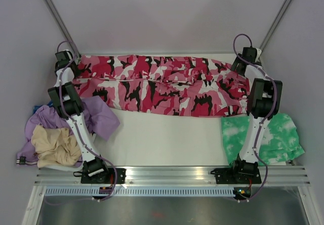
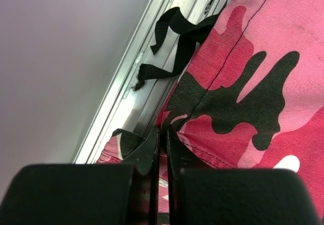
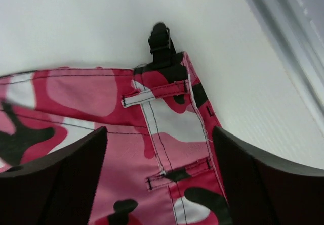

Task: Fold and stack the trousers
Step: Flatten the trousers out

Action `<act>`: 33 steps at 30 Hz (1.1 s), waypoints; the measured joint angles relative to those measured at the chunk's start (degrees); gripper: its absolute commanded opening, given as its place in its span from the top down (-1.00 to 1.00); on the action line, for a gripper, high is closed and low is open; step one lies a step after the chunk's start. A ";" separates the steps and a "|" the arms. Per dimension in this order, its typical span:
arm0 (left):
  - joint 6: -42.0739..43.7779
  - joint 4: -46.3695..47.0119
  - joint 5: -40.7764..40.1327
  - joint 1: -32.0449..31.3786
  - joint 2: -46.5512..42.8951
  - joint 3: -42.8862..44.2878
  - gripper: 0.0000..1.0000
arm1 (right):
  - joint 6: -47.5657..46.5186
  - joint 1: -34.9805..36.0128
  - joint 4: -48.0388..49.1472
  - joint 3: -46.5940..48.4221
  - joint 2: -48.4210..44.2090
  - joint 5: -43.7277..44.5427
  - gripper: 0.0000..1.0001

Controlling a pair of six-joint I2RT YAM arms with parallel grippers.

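The camouflage trousers (image 1: pixel 162 86) lie spread flat across the far part of the table, legs to the left and waistband to the right. My left gripper (image 1: pixel 71 67) is at the far left leg end. In the left wrist view it (image 2: pixel 163 134) is shut on a fold of the trousers (image 2: pixel 243 83) at their edge. My right gripper (image 1: pixel 242 65) is at the far right over the waistband. In the right wrist view it (image 3: pixel 159 131) is open, its fingers either side of the belt loops of the trousers (image 3: pixel 167 134), holding nothing.
A lilac garment (image 1: pixel 98 116) and a beige one (image 1: pixel 53 144) lie heaped at the left. A green-and-white tie-dye garment (image 1: pixel 276 136) lies at the right. A black strap (image 2: pixel 174 38) lies by the left metal rail (image 2: pixel 126 93). A black buckle (image 3: pixel 161 40) sticks out from the waistband.
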 measured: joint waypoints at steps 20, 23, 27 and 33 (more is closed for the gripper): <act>0.00 0.28 0.22 0.09 -0.28 -0.24 0.95 | 0.00 -0.74 -7.69 24.92 18.05 -5.46 0.32; 0.00 0.66 -0.17 0.09 -0.28 -0.26 0.95 | 1.42 -0.83 -8.15 27.12 19.34 -5.46 0.10; -0.63 1.77 -0.52 0.07 -0.28 -0.26 0.95 | 3.50 -1.51 -7.39 27.58 19.54 -7.80 -0.58; -2.86 3.17 -0.26 0.02 -0.28 -0.26 0.95 | -1.92 -1.40 -6.34 26.97 18.78 -12.50 -0.96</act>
